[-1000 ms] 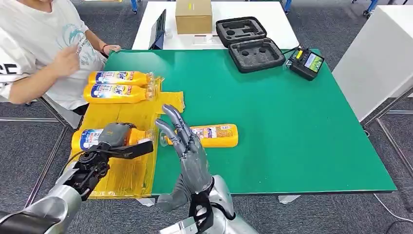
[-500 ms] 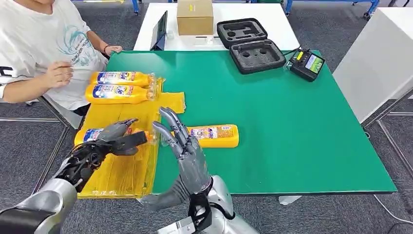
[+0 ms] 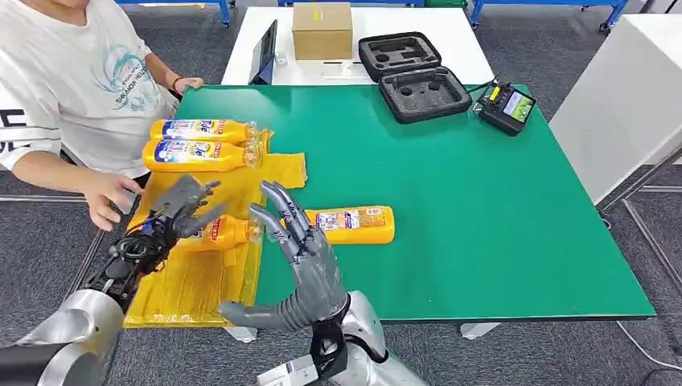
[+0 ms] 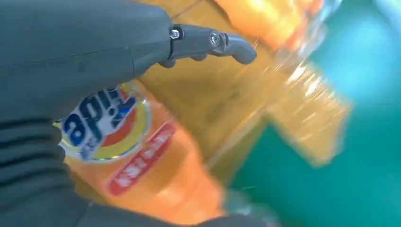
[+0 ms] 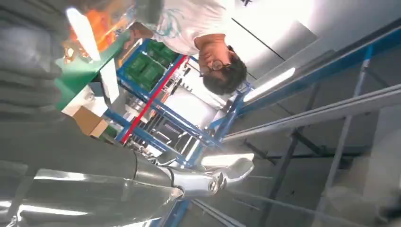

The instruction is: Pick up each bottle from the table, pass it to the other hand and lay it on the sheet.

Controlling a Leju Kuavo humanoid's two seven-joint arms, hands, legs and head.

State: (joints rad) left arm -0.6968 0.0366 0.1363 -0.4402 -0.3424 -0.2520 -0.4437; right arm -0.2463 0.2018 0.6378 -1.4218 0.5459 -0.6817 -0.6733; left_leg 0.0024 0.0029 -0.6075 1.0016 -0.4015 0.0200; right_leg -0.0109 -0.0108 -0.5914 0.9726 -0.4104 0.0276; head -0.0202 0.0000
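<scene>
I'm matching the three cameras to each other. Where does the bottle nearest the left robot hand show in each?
Head view: bottle on the yellow sheet, just beyond the left robot hand.
Left wrist view: bottle, large, beside the thumb.
Right wrist view: orange blur, too unclear to tell.
Shared landmark: the sheet.

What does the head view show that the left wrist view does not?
Head view alone: the right hand raised with fingers apart, a fourth bottle lying on the green table, two bottles at the sheet's far end, a person's hand, and a black case. Left wrist view alone: the near bottle's label up close. Both: the left hand above that bottle on the yellow sheet.
</scene>
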